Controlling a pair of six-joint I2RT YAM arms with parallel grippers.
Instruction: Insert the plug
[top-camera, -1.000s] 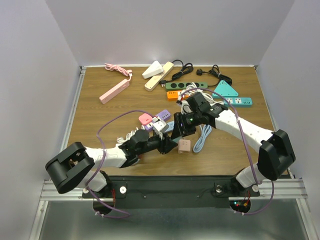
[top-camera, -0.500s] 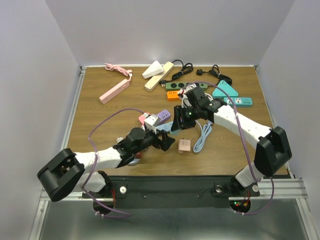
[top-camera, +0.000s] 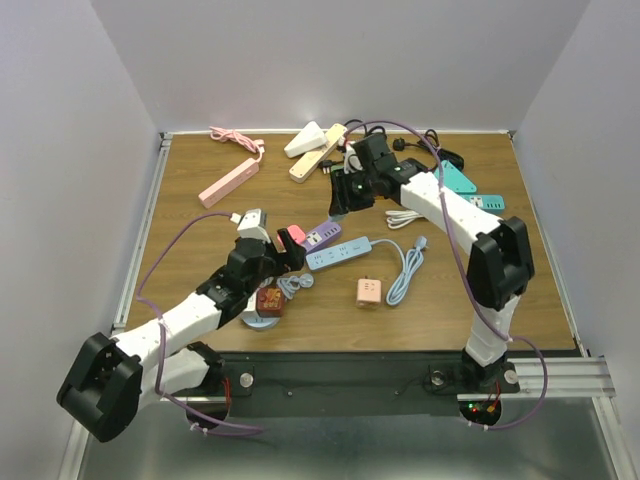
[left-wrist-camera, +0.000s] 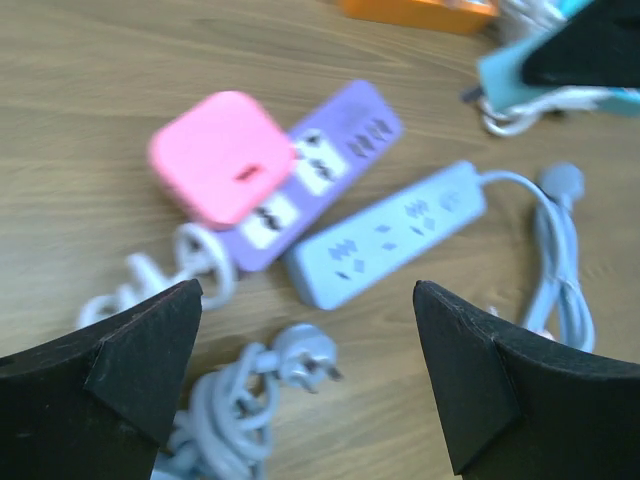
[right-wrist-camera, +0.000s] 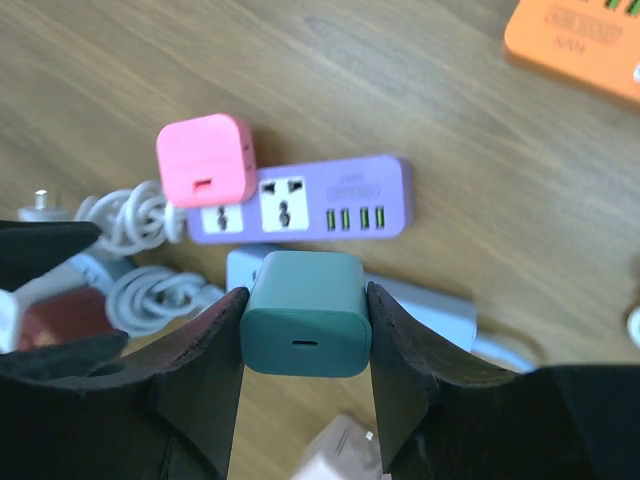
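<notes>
top: overhead, far | wrists: close, downward | shared: purple strip (left-wrist-camera: 345, 145)

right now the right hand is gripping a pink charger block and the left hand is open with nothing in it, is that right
Not quite. The charger block in the right hand is teal, not pink, as the right wrist view shows. The pink one sits at the end of the purple power strip on the table. The rest holds: the left hand is open with nothing in it.

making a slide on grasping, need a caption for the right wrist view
Right pincer shut on a teal charger, with a purple power strip and pink adapter on the table below.
</notes>
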